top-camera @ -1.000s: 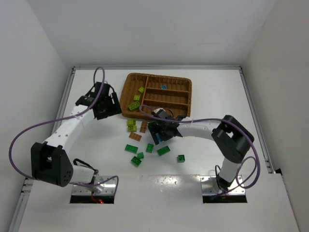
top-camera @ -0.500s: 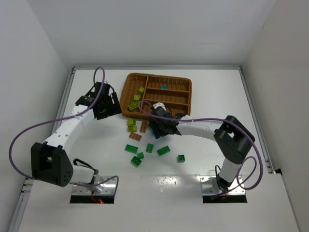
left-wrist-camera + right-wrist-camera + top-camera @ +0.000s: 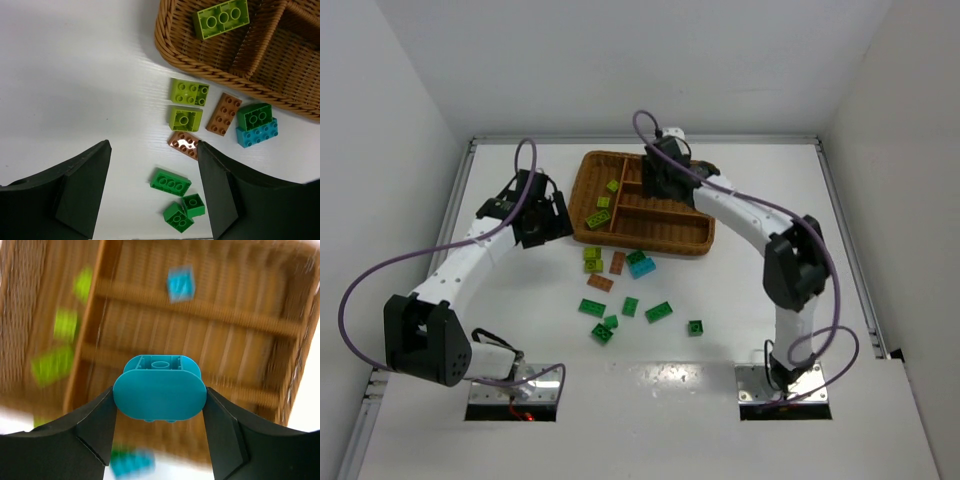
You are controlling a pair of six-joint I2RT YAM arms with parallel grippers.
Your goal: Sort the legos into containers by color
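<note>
My right gripper (image 3: 160,396) is shut on a cyan lego (image 3: 160,386) with rounded ends, its hollow underside facing the camera. It hangs above the long sections of the brown wicker tray (image 3: 200,310). Another cyan lego (image 3: 180,283) lies in the tray's far section. In the top view the right gripper (image 3: 658,182) is over the tray (image 3: 650,243). Yellow-green legos (image 3: 603,202) lie in the tray's tall left section. My left gripper (image 3: 154,147) is open and holds nothing, hovering left of the tray (image 3: 200,70). Dark green legos (image 3: 171,182) lie on the table below it.
Loose legos lie in front of the tray: two yellow-green (image 3: 592,259), two brown-orange (image 3: 617,262), a dark green one beside a cyan one (image 3: 640,264), and several green ones (image 3: 630,306) nearer the arms. White walls enclose the table.
My right gripper closed on the cyan lego at the loose pile and carried it up and back over the tray. The left arm has not moved.
</note>
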